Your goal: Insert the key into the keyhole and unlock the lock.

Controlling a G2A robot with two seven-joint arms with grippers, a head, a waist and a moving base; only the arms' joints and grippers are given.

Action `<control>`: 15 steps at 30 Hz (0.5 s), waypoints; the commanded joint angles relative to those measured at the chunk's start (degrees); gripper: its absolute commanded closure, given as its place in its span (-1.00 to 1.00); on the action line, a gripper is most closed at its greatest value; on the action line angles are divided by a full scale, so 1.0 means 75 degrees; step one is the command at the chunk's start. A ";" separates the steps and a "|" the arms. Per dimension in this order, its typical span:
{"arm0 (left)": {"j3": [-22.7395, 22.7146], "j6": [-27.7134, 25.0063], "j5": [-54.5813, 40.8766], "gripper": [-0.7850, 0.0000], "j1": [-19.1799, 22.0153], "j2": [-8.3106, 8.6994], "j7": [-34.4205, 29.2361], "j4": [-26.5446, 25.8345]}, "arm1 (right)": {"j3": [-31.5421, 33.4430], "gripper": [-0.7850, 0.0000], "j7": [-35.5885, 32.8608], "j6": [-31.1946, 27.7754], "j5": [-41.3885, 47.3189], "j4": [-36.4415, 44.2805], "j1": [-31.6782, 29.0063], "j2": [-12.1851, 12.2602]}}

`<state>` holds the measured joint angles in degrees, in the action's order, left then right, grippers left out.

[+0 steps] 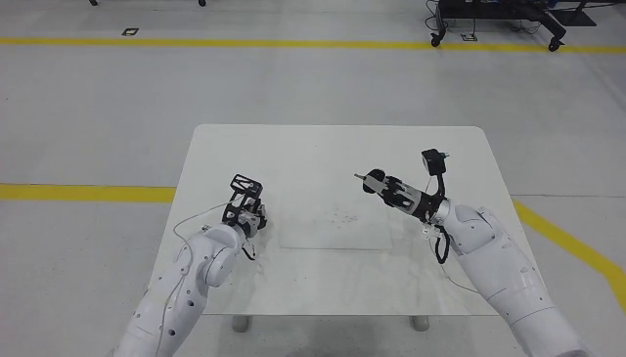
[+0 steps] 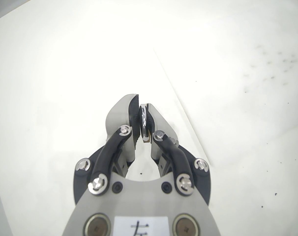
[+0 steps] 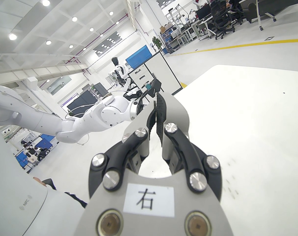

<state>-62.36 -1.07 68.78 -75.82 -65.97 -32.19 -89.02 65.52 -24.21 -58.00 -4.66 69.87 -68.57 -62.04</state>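
Key (image 1: 360,175) in right tool (image 1: 375,182)

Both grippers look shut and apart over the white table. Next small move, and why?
Probably ease the left gripper toward the right gripper. A thin silvery key-like tip pokes from the right one; the left clamps a silvery curved metal piece, likely the lock, and a clear gap over the white table separates them.
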 commanded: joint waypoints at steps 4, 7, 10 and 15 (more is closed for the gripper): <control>0.0203 0.0112 0.0334 1.00 0.0053 -0.0050 -0.0093 -0.0134 | 0.0000 1.00 0.0000 0.0000 0.0000 0.0000 0.0000 0.0000; 0.0297 0.0150 0.0439 1.00 0.0108 -0.0082 -0.0244 -0.0174 | 0.0000 1.00 0.0000 0.0000 0.0000 0.0000 0.0000 0.0000; 0.0288 0.0012 0.0207 1.00 0.0131 -0.0106 -0.0258 -0.0179 | 0.0000 1.00 0.0000 0.0000 0.0000 0.0000 0.0000 0.0000; 0.0171 -0.0124 -0.0038 1.00 0.0162 -0.0121 -0.0260 -0.0079 | 0.0000 1.00 0.0000 0.0000 0.0000 0.0000 0.0000 0.0000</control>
<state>-60.89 -1.96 68.68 -74.61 -66.85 -34.23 -89.82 65.52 -24.21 -58.00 -4.66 69.87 -68.57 -62.04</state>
